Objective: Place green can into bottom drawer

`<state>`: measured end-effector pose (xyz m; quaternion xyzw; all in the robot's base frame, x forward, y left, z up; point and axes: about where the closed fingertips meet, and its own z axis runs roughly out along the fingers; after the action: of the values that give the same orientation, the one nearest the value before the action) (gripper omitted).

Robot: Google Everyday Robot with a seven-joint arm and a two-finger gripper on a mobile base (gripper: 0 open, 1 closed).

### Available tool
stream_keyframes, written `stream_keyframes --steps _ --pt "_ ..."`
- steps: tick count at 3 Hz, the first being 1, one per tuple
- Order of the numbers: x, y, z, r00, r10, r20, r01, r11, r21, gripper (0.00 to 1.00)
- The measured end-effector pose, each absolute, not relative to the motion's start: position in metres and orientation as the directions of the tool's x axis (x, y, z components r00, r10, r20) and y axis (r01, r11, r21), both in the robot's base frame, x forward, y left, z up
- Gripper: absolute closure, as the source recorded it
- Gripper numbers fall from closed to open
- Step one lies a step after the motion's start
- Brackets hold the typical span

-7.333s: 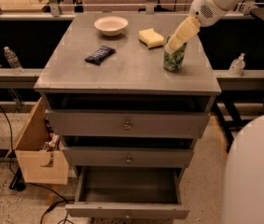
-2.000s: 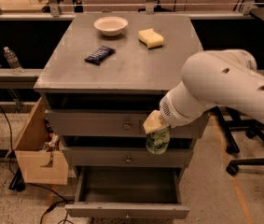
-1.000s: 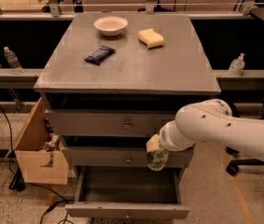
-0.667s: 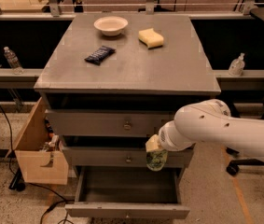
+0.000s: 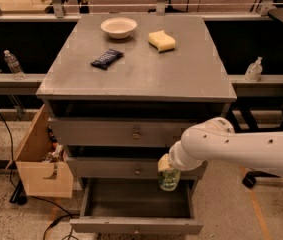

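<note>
Can [image 5: 169, 179] in gripper [image 5: 164, 164] over drawer [image 5: 131, 200]

White robot arm [image 5: 231, 146] reaching in from the right, gripper [image 5: 164, 164] clasping the green can [image 5: 169, 179] by its top, can hanging before the middle drawer [image 5: 116, 167] — just above the open bottom drawer [image 5: 136, 227], white bowl [image 5: 118, 27], yellow sponge [image 5: 161, 40] and dark snack packet [image 5: 107, 58] on the grey cabinet [image 5: 141, 79] top.

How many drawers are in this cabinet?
3, stacked: the top drawer, the middle drawer below it, and the bottom drawer, pulled open. The gripper holds the green can in front of the middle drawer, above the open one.
</note>
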<state>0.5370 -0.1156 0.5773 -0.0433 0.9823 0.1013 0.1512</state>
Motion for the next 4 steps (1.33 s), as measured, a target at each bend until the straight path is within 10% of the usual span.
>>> stream_keyframes --steps 4 --pt "0.547 -0.122 0.449 -0.961 0.045 -0.272 -0.015 0.976 0.216 1.00"
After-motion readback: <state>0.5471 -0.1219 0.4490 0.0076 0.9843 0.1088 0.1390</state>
